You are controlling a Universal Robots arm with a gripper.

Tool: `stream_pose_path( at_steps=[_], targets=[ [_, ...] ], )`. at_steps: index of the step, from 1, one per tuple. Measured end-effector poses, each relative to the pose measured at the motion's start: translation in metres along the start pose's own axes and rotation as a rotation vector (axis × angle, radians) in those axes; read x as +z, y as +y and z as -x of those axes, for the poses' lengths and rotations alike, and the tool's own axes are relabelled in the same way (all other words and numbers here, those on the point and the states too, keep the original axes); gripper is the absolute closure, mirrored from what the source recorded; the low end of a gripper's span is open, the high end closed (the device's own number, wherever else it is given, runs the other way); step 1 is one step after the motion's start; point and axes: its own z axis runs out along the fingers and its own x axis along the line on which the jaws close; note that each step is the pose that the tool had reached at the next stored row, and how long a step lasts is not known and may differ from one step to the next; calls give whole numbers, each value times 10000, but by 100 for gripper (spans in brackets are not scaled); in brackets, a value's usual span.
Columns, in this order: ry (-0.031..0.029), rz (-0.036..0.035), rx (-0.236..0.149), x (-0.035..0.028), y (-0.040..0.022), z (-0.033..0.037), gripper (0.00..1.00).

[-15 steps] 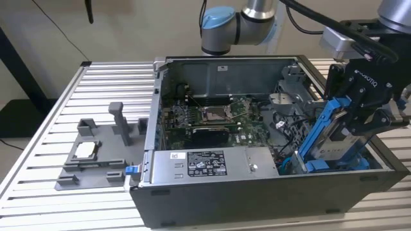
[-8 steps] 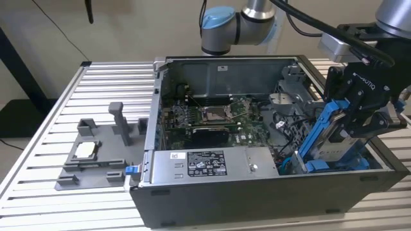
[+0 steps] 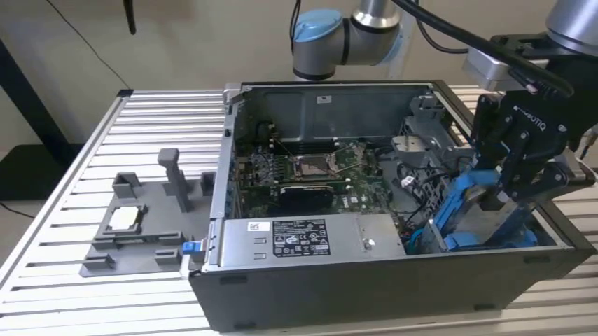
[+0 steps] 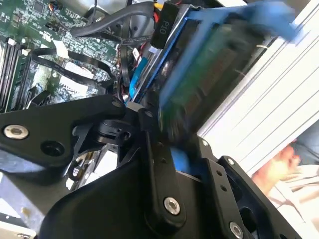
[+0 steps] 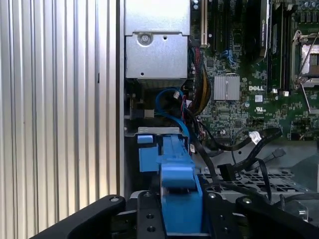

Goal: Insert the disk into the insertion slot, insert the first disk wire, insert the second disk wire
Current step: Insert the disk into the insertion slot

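Gripper (image 3: 512,194): you are seeing it letting go of the disk's blue bracket, at the exterior view's right. The disk is tilted, with its lower end dipping inside the open computer case (image 3: 374,287), right at the insertion slot (image 3: 478,241) in the case's near corner. You cannot tell whether it is touching the slot's blue rails.

In the first wrist view the bracket is sitting between the gripper's finger links, and black cables (image 5: 239,149) are lying loose on the case floor beside it. In the second wrist view the disk is showing its green underside.

The grey tray (image 3: 140,245) is resting on the bench (image 3: 159,119), well apart toward the exterior view's left, and is carrying a small silver chip (image 3: 124,219).
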Motion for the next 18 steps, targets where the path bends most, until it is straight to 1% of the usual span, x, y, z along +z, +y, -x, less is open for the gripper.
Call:
stream_pose_path(
  at_steps=[1,2,18],
  targets=[
    [-1,1,0,0,0,0,60],
    [-1,0,0,0,0,0,53],
    [0,1,0,0,2,0,53]
  ],
)
